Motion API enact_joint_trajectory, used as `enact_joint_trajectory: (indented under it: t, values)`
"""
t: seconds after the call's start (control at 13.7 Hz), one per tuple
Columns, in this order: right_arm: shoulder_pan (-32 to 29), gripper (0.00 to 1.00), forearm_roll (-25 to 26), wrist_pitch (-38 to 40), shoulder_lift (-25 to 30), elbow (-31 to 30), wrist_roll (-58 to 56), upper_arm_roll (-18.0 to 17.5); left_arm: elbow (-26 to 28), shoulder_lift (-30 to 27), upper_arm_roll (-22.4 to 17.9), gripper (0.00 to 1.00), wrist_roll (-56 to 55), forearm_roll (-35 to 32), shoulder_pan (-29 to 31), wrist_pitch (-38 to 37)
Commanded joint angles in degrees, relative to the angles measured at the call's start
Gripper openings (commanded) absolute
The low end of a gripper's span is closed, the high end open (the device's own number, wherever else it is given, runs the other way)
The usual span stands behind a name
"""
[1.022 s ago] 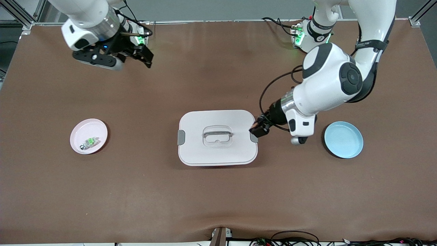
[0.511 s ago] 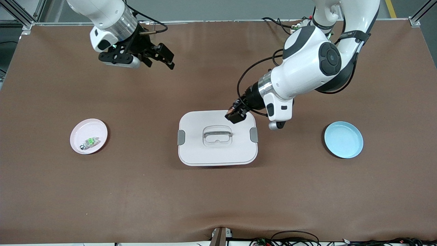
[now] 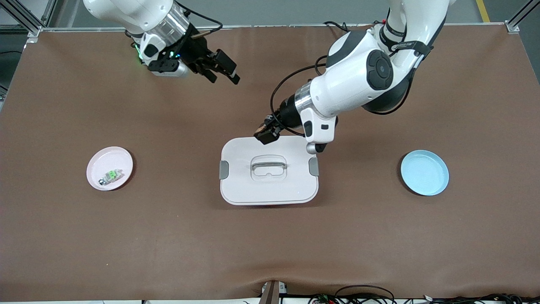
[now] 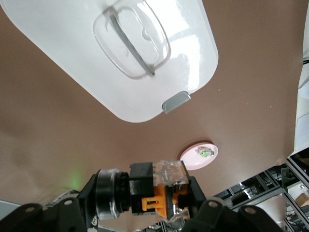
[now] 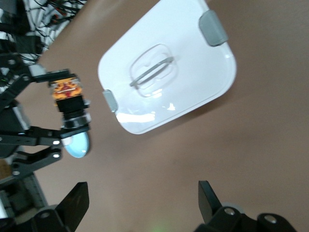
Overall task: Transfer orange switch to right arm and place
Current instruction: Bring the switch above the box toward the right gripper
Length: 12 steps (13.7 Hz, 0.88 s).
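Brown covering: a brown mat spreads over the whole desk [image 3: 270,245], and everything stands on it.
Right arm: the white robot arm with black joint bands [image 3: 139,12] comes in from its corner of the desk's robot edge.
White box: a white rounded plastic lidded box with a clear handle and grey side clips [image 3: 268,185] sits at the middle of the desk; it also shows in the left wrist view [image 4: 87,72] and the right wrist view [image 5: 193,87].
Blue plate: a round light-blue plate [image 3: 424,172] lies toward the left arm's end of the desk, well apart from the box.
Pink plate: a round pale-pink plate [image 3: 103,158] lies toward the right arm's end of the desk.
Left pincer: the black two-finger left pincer [image 3: 264,134] hangs over the box's edge that faces the robots, fingers clamped together on the orange switch.
Right pincer: the black two-finger right pincer [image 3: 228,72] hangs over bare mat near the robot edge, its fingers [image 5: 77,200] spread wide apart with nothing between them.
Orange switch: the tiny black blocky part with an orange top and a metal end [image 4: 154,193] is up in the air in the left pincer's grip, seen also from the right wrist [image 5: 70,99].
Green-topped part: a small whitish part with a green top [image 3: 110,175] lies in the pink plate.
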<state>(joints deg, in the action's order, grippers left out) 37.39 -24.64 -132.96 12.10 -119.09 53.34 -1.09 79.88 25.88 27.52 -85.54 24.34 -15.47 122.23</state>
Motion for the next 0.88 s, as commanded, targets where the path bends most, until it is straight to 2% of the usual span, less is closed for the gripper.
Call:
enact_joint_trajectory:
  t: [0.0, 0.29, 0.58, 0.8]
  values:
    - [2.16, 1.0, -3.03, -6.24, 1.17, -2.98, 1.76, 0.56, -1.75, 0.4, 0.08, 0.0, -0.77, 2.28, -0.17, -0.06]
    - [1.46, 1.0, -4.62, -10.28, -1.63, -2.2, -0.51, 1.0, -1.75, 0.22, 0.08, 0.0, -0.94, 3.08, -0.79, -0.06]
    - [2.08, 1.0, -5.77, -18.37, -5.15, -1.15, -1.66, 0.91, -1.75, 0.48, 0.08, 0.0, -0.51, 3.08, -0.79, -0.06]
    - [2.17, 1.0, -5.77, -19.61, -8.22, 1.14, -2.19, 0.83, -1.93, 0.48, 0.17, 0.0, -0.07, 3.08, -0.79, 0.03]
